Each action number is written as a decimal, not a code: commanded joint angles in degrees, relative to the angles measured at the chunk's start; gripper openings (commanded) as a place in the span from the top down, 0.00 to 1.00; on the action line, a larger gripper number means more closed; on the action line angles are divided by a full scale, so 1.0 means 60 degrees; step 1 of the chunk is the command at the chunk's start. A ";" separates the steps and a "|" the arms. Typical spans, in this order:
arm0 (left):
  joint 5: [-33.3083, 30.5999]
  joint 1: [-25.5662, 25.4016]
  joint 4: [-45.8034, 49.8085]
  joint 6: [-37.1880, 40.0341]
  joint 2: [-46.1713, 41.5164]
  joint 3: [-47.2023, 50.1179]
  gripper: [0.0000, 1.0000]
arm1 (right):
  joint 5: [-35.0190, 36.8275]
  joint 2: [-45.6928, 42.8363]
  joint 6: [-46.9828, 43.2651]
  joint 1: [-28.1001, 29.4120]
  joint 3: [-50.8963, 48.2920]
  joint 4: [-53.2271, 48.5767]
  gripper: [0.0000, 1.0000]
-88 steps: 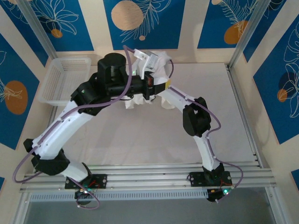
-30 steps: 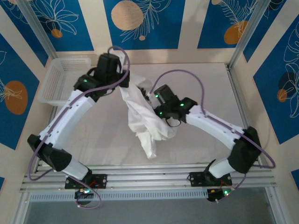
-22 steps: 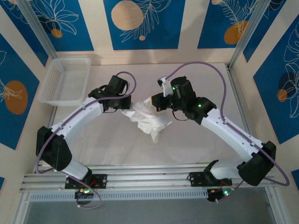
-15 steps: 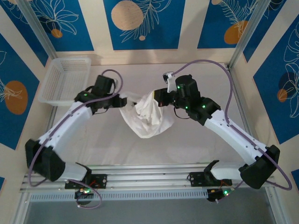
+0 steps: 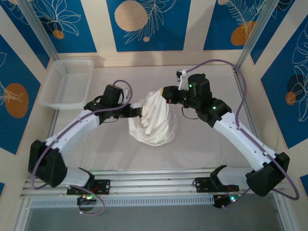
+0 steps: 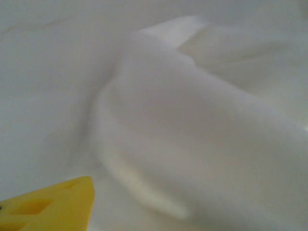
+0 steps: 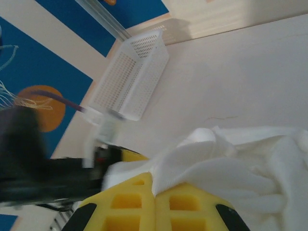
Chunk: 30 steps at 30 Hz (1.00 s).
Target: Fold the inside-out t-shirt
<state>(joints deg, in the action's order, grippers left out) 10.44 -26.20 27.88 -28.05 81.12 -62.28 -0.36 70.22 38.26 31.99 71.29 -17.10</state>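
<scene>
The inside-out t-shirt (image 5: 154, 122) hangs white and bunched from my right gripper over the middle of the table, drawn up to a peak at its far side. My right gripper (image 5: 166, 94) is at that peak, shut on a fold of the cloth; in the right wrist view its yellow fingers (image 7: 155, 185) meet with the shirt (image 7: 240, 159) pinched between them. My left gripper (image 5: 138, 111) is against the shirt's left side and stands open. In the left wrist view one yellow finger (image 6: 53, 204) shows at the lower left, with blurred cloth (image 6: 192, 125) close in front.
A white mesh basket (image 5: 67, 82) stands at the far left of the table, also seen in the right wrist view (image 7: 130, 79). The pale tabletop (image 5: 216, 82) is bounded by metal rails on the right and along the near edge.
The shirt has gone from hanging between the grippers to hanging from my right gripper. My left gripper has opened and let go of it; my right gripper still holds the top.
</scene>
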 commanded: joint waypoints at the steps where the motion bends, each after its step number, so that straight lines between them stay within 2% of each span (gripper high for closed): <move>1: -0.0826 0.1414 -0.0064 -0.0808 0.0591 0.1425 0.32 | -0.1290 -0.0916 0.1301 -0.0808 0.0263 0.1044 1.00; 4: 0.0858 0.2350 -0.1063 -0.1208 0.0382 0.2408 0.31 | -0.1926 -0.1474 0.1831 -0.1798 -0.0040 0.1442 1.00; 6: 0.1540 0.2419 -0.1346 -0.0905 -0.0115 0.2507 0.29 | -0.1968 -0.1698 0.1943 -0.2567 -0.0197 0.1194 1.00; 9: 0.3362 0.2418 -0.1806 -0.0219 -0.0851 0.2294 0.24 | -0.2084 -0.1627 0.2035 -0.3571 -0.0431 0.0545 1.00; 11: 0.4746 0.2371 -0.2320 0.0200 -0.1325 0.2142 0.20 | -0.2360 -0.1370 0.2002 -0.3867 -0.0587 0.0165 1.00; 13: 0.6307 0.2328 -0.3516 0.0304 -0.1762 0.2294 0.12 | -0.2731 -0.1154 0.2183 -0.3908 -0.0819 0.0254 1.00; 16: 0.7090 0.2306 -0.4881 -0.0300 -0.2186 0.2492 0.02 | -0.3155 -0.1018 0.2531 -0.3941 -0.1237 0.0857 1.00; 19: 0.6646 0.2418 -0.4675 -0.0666 -0.2263 0.2282 0.01 | -0.2654 -0.0994 0.2290 -0.4437 -0.1137 0.0030 1.00; 21: 0.6898 0.2597 -0.5105 -0.1135 -0.2305 0.2262 0.01 | -0.2623 -0.1034 0.2174 -0.5488 -0.1377 -0.0064 1.00; 23: 0.6872 0.2589 -0.4345 -0.0664 -0.2329 0.1828 0.05 | -0.2720 -0.0749 0.1695 -0.6711 -0.1363 -0.0422 1.00; 24: 0.6647 0.2567 -0.3259 0.0049 -0.2280 0.1397 0.09 | -0.2910 -0.0479 0.1351 -0.7290 -0.1228 -0.0656 1.00; 28: 0.4008 0.2391 0.1922 0.3043 -0.1637 -0.0619 0.32 | -0.3120 0.0218 0.0943 -0.8629 -0.1095 -0.1126 1.00; 30: 0.2681 0.1809 0.3428 0.4262 -0.1495 -0.1231 0.33 | -0.3134 0.0404 0.0863 -0.8851 -0.1151 -0.1075 1.00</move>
<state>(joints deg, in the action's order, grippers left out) 38.61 -12.47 26.89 -17.04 71.24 -64.23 -17.37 71.99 46.41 -20.05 63.75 -21.52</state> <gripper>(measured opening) 0.674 0.046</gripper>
